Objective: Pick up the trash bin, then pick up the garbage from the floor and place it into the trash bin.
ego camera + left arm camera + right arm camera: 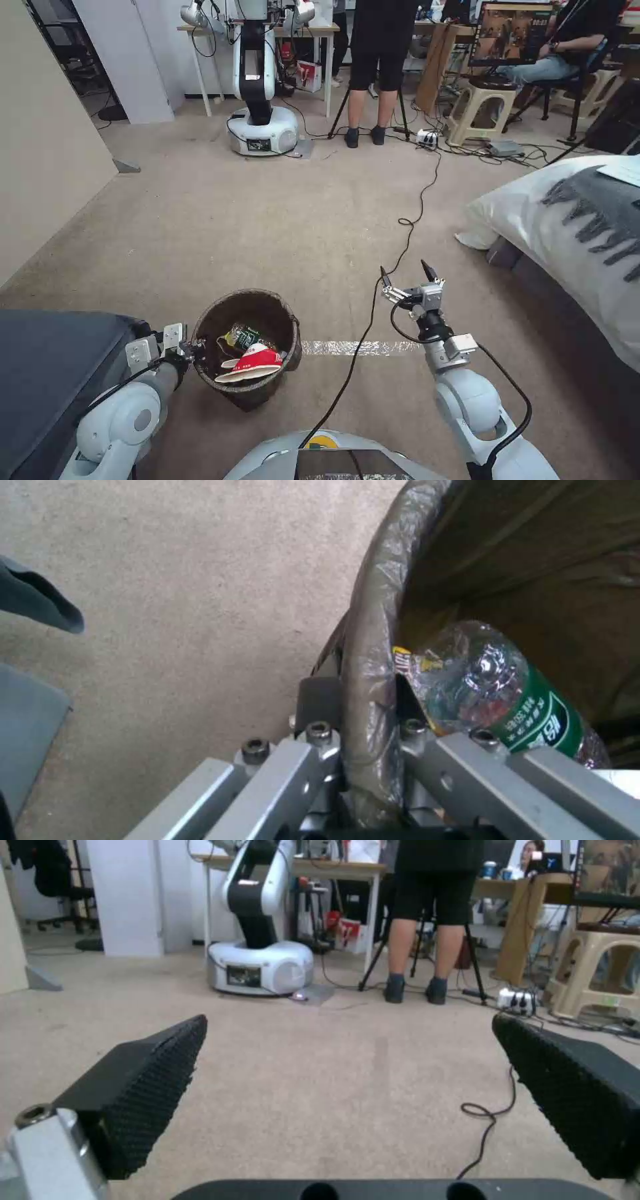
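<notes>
Left gripper (195,348) is clamping the near-left rim of the trash bin (283,320), one finger (319,700) outside the wall and one inside, the bag-covered rim (370,645) pinched between them. The bin is sitting just beside this gripper, toward the robot's midline, upright over the carpet (267,220).

Garbage is lying inside the bin: a crushed red-and-white paper cup (252,363) on top, and a clear bottle with a green label (513,695) just behind the inner finger, resting against the bag. A yellow wrapper (403,660) is showing between bottle and rim.

Right gripper (405,275) is hanging over bare carpet, well apart from the bin and to its right, fingers (143,1085) spread wide and holding nothing. A black cable (407,233) is running across the floor between the two grippers, passing just beside the right one. A strip of silver tape (360,347) is lying on the carpet between bin and right arm.
</notes>
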`<state>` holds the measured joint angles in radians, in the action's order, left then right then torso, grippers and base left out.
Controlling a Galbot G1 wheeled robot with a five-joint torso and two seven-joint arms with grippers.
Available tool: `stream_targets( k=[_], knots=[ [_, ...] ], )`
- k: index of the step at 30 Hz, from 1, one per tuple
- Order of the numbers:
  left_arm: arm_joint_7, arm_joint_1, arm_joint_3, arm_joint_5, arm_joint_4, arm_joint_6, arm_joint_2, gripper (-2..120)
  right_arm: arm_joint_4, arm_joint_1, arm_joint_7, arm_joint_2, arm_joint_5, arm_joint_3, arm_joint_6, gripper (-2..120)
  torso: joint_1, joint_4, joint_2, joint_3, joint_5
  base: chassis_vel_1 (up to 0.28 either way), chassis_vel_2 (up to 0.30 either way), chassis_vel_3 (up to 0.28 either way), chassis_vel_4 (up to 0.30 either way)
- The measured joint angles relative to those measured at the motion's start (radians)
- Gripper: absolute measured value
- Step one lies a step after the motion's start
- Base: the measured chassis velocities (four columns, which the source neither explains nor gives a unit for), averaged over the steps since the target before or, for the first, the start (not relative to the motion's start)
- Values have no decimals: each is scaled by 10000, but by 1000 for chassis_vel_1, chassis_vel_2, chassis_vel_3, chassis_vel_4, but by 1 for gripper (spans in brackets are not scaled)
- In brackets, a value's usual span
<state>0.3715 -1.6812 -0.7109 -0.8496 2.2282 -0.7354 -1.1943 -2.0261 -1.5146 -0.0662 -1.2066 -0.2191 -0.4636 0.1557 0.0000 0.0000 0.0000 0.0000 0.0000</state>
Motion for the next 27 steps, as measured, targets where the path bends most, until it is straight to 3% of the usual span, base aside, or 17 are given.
stream_targets(
  k=[27],
  knots=[
    [-188, 198, 104, -6, -636, 2, -87, 0, 26, 53, -37, 120, -44, 62, -44, 100, 0, 0, 0, 0, 0, 0, 0, 0, 0]
  ],
)
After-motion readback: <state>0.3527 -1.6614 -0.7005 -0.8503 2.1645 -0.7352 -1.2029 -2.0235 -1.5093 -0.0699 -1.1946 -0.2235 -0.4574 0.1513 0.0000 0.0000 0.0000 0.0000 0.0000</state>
